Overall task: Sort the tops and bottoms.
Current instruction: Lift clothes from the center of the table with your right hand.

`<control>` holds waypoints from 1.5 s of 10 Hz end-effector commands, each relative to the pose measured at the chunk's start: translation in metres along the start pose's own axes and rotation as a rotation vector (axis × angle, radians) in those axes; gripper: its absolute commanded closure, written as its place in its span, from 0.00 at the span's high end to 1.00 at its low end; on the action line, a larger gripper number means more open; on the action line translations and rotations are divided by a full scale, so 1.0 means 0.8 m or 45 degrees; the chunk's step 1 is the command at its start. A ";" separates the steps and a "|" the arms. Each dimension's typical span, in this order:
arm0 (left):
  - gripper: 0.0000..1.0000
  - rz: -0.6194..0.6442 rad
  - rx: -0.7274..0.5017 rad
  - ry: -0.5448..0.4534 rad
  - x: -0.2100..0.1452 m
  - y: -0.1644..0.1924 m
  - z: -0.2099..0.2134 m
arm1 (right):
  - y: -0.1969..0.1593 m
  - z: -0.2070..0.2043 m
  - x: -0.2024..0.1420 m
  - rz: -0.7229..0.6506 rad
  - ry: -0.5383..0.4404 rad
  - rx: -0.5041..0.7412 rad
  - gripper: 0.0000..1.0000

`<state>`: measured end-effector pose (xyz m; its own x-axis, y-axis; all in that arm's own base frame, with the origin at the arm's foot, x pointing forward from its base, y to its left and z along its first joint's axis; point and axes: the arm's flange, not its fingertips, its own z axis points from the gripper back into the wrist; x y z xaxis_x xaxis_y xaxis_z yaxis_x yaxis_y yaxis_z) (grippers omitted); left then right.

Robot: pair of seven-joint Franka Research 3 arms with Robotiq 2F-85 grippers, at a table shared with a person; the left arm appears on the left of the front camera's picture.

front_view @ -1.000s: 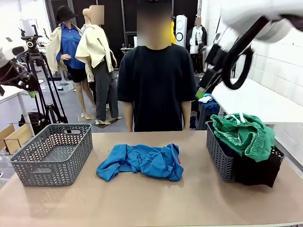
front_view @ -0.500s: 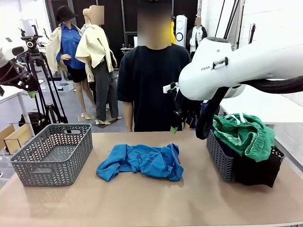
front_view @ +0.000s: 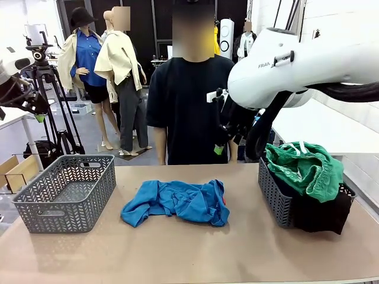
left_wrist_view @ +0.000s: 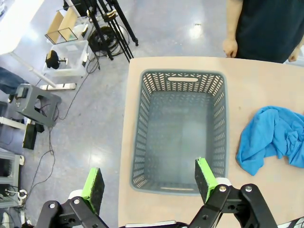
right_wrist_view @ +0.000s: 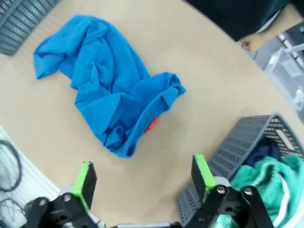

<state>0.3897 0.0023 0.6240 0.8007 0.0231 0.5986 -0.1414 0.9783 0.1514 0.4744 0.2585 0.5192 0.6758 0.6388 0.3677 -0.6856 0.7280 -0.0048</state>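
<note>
A crumpled blue top (front_view: 177, 202) lies mid-table, also under my right wrist camera (right_wrist_view: 109, 97). The grey right basket (front_view: 271, 195) holds green shorts with a white drawstring (front_view: 305, 168) on top, and a black garment (front_view: 320, 214) hangs over its side. Dark navy cloth (right_wrist_view: 266, 149) shows inside that basket beneath the shorts (right_wrist_view: 266, 187). My right gripper (front_view: 220, 148) hangs open above the table's far edge, right of the top, empty (right_wrist_view: 143, 179). My left gripper (front_view: 37, 115) is high at far left, open and empty (left_wrist_view: 148, 184), above the left basket.
An empty grey basket (front_view: 65, 207) stands on the table's left (left_wrist_view: 180, 130). A person in a dark shirt (front_view: 192, 100) stands at the far edge, one hand (left_wrist_view: 230, 47) near the left basket's corner. A tripod (front_view: 50, 89) stands off the table's left.
My right arm has swung from high at the right in over the table's far middle, then lifted slightly. The left arm and the clothes have not moved.
</note>
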 end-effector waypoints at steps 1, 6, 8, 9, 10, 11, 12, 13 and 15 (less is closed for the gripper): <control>1.00 -0.004 0.019 0.001 0.000 0.003 0.000 | 0.003 -0.056 0.020 0.048 0.113 0.083 1.00; 1.00 -0.004 0.019 0.001 0.000 0.003 0.000 | 0.041 -0.204 0.036 0.078 0.449 0.159 1.00; 1.00 -0.004 0.019 0.001 0.000 0.003 0.000 | 0.048 -0.220 0.031 0.055 0.486 0.154 1.00; 1.00 -0.004 0.019 0.001 0.000 0.003 0.000 | 0.050 -0.225 0.027 0.031 0.515 0.121 1.00; 1.00 -0.004 0.019 0.001 0.000 0.003 0.000 | 0.052 -0.215 0.021 0.011 0.520 0.036 1.00; 1.00 -0.004 0.019 0.001 0.000 0.003 0.000 | 0.052 -0.204 0.015 -0.015 0.497 -0.064 1.00; 1.00 -0.004 0.019 0.001 0.000 0.003 0.000 | 0.046 -0.202 0.010 -0.038 0.495 -0.067 1.00; 1.00 -0.004 0.019 0.001 0.000 0.003 0.000 | 0.038 -0.203 0.008 -0.072 0.504 -0.072 1.00; 1.00 -0.004 0.019 0.001 0.000 0.003 0.000 | 0.024 -0.197 0.003 -0.121 0.469 -0.053 1.00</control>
<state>0.3898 0.0025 0.6238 0.8010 0.0235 0.5982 -0.1419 0.9782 0.1517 0.5103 0.3202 0.3768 0.7709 0.6370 -0.0046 -0.6369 0.7706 -0.0222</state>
